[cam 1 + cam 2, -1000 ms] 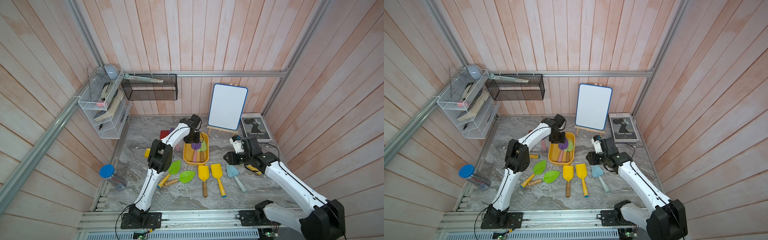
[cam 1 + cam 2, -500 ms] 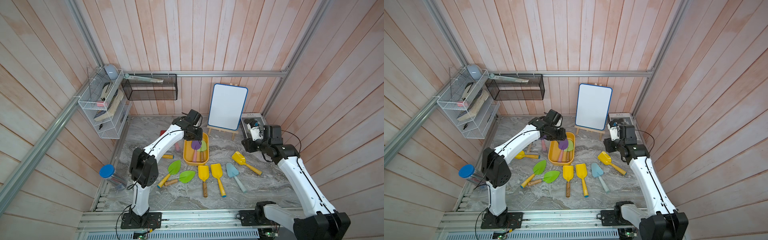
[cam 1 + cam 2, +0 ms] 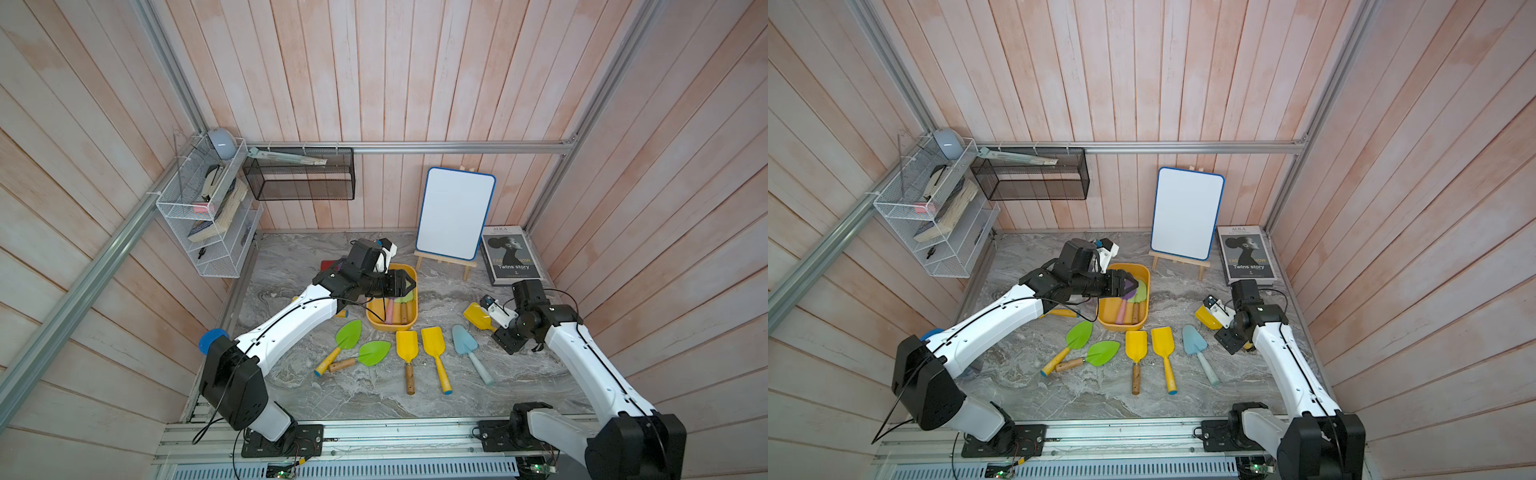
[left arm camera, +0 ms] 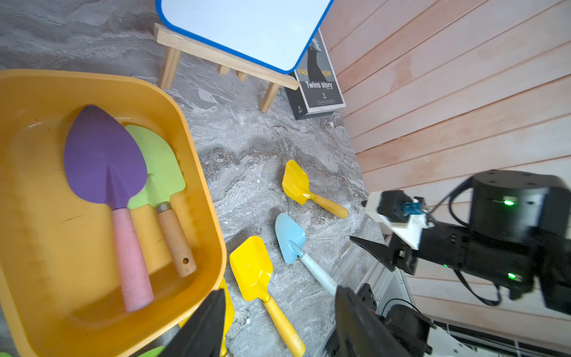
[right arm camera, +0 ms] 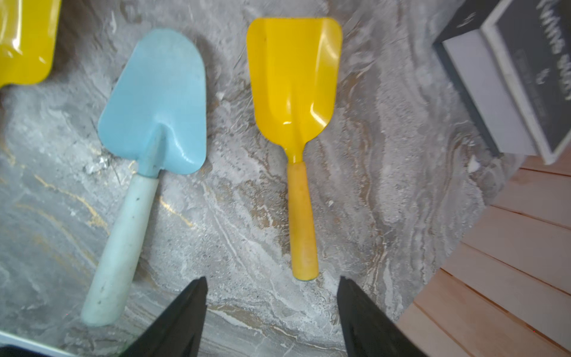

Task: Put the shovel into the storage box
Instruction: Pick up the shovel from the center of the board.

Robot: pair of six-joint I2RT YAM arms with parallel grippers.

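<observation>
The yellow-orange storage box [image 3: 390,328] [image 4: 197,173] holds a purple shovel [image 4: 105,157] and a green shovel [image 4: 163,173]. My left gripper [image 3: 409,284] [image 4: 279,290] hovers open and empty over the box. A small yellow shovel [image 3: 476,316] [image 5: 293,86] lies on the table at the right, beside a light blue shovel [image 3: 463,338] [image 5: 157,102]. My right gripper [image 3: 505,340] [image 5: 271,279] stands open above the yellow shovel's handle, touching nothing. Several more shovels lie in front of the box: two green [image 3: 349,334], two yellow [image 3: 406,345].
A whiteboard on an easel [image 3: 455,214] and a book [image 3: 513,255] stand at the back right. On the walls hang a black mesh basket [image 3: 299,178] and a white wire rack [image 3: 203,220]. A blue-lidded jar [image 3: 212,338] sits behind my left arm's elbow.
My right arm lifted back toward the book, then came down over the yellow shovel's handle. My left arm's elbow dropped toward the front while its gripper stayed over the box, now pointing right.
</observation>
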